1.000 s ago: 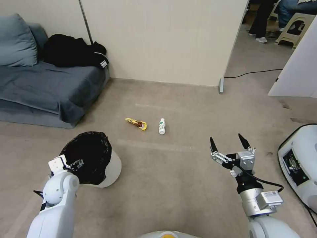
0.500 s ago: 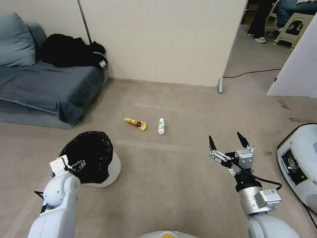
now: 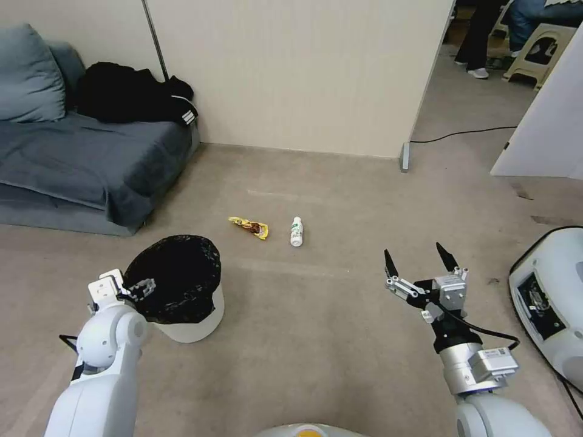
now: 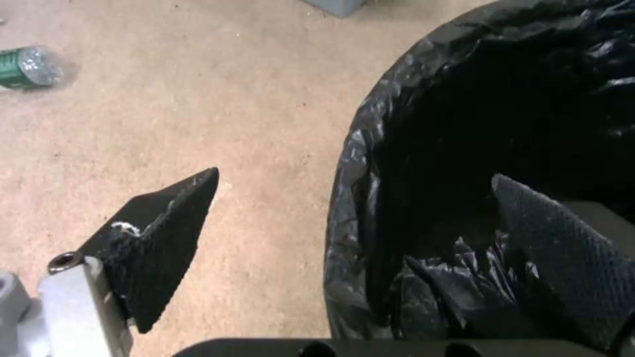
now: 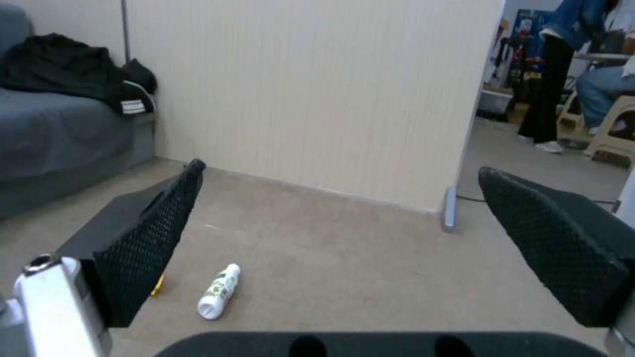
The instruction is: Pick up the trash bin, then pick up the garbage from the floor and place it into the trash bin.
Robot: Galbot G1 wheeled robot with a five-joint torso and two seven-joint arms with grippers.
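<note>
On the beige floor (image 3: 316, 315) in front of the robot's left side: the trash bin (image 3: 195, 320), small, round, white. Stands upright, with a crinkly black liner (image 3: 176, 276) folded over the rim. Looks dark inside in the left wrist view; contents impossible to tell.

At the bin's near rim, the left gripper (image 3: 136, 290). Straddles that rim with jaws spread wide: in the left wrist view (image 4: 354, 176) one finger (image 4: 165, 233) hangs outside over the floor, the other (image 4: 562, 253) sits inside against the bunched liner. Grips nothing; not closed on the rim.

Farther out on the floor, well apart from the bin: the garbage. Consists of a yellow snack wrapper (image 3: 250, 227) lying flat and, just beside it toward the robot's right, a small white plastic bottle (image 3: 296, 232) on its side. Appears again in the right wrist view, bottle (image 5: 218, 291) lying between the two fingers' lines of sight.

To the right, the right gripper (image 3: 415, 255), raised above bare floor, well short of the bottle. Holds nothing, fingers wide apart.

Beyond, at left, a grey sofa (image 3: 73, 158) with a black clothing heap (image 3: 133, 94) on it; behind the litter, a cream partition wall (image 3: 303, 73); at far right, a white machine (image 3: 546, 303)
</note>
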